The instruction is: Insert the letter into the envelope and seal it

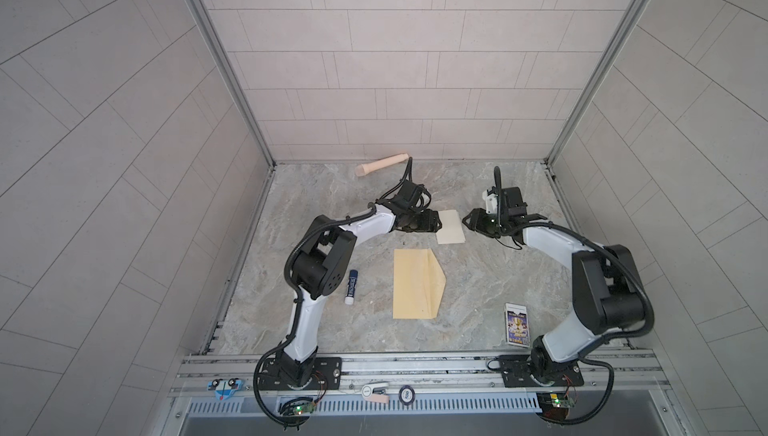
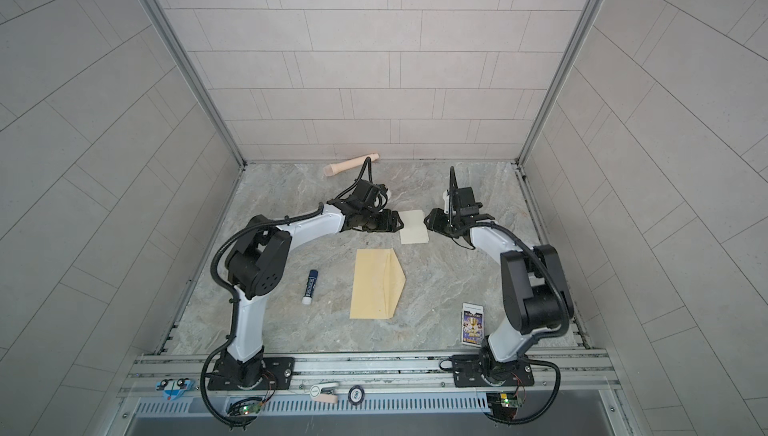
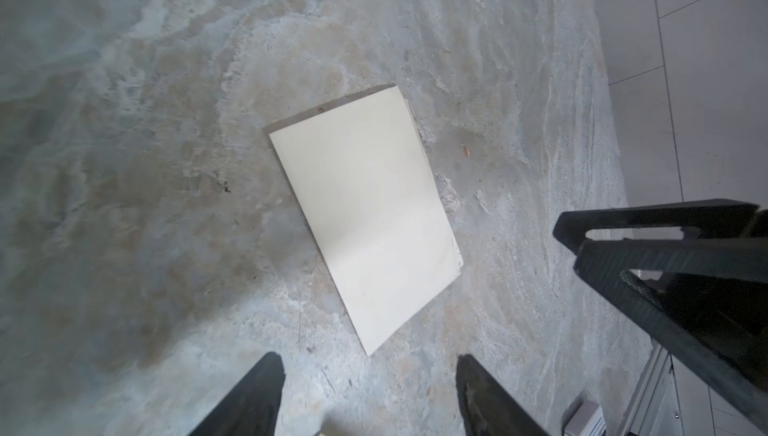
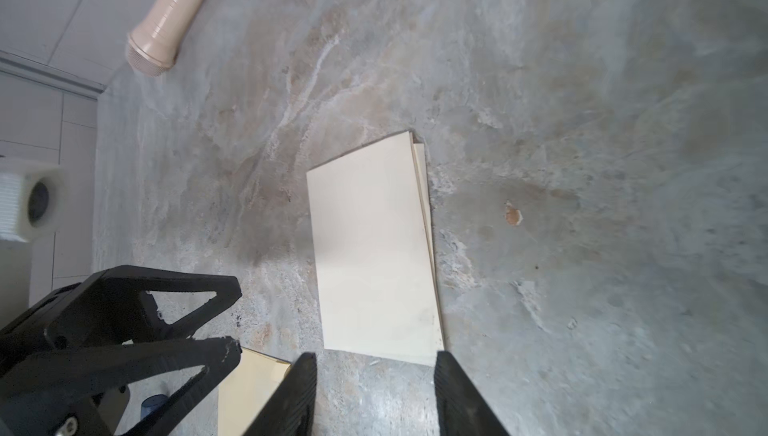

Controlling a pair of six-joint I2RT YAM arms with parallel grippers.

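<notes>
My left jaws and right jaws both stand parted, gripping nothing, either side of the folded letter. It lies flat on the table, farther than the envelope. A pinch may catch only the top layer and unfold it. The right wrist view shows the layers gaping; the top views do not.

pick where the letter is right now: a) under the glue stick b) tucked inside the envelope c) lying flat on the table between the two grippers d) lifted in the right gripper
c: the letter lies flat on the table, apart from the envelope, with the left gripper and right gripper open on either side, neither holding it.
</notes>
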